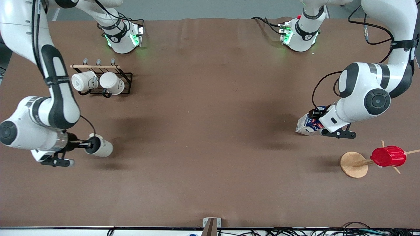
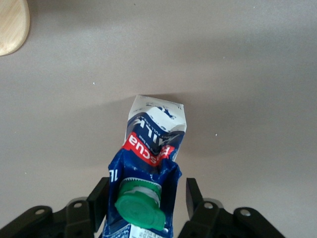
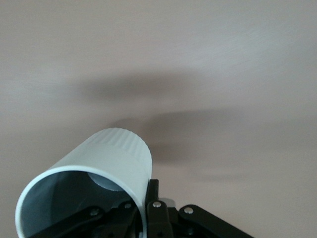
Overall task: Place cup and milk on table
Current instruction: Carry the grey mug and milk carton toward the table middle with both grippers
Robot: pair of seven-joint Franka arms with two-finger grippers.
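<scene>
The cup (image 1: 100, 147) is a cream-beige mug with a dark inside. My right gripper (image 1: 87, 144) holds it on its side over the table (image 1: 210, 147), at the right arm's end. In the right wrist view my right gripper (image 3: 149, 198) pinches the cup (image 3: 116, 156) by its rim, one finger inside and one outside. The white-and-blue milk (image 1: 308, 124) with a green cap is at the left arm's end, its base at the table. My left gripper (image 1: 317, 117) is around its top. In the left wrist view my left gripper (image 2: 146, 196) straddles the milk (image 2: 153, 139), with a small gap at one finger (image 2: 193, 196).
A black rack (image 1: 126, 83) with a wooden rail holds two whiter mugs (image 1: 98, 82) near the right arm's base. A wooden stand (image 1: 352, 164) carries a red ribbed cup (image 1: 388, 156) nearer the front camera than the milk. The stand's base shows in the left wrist view (image 2: 12, 25).
</scene>
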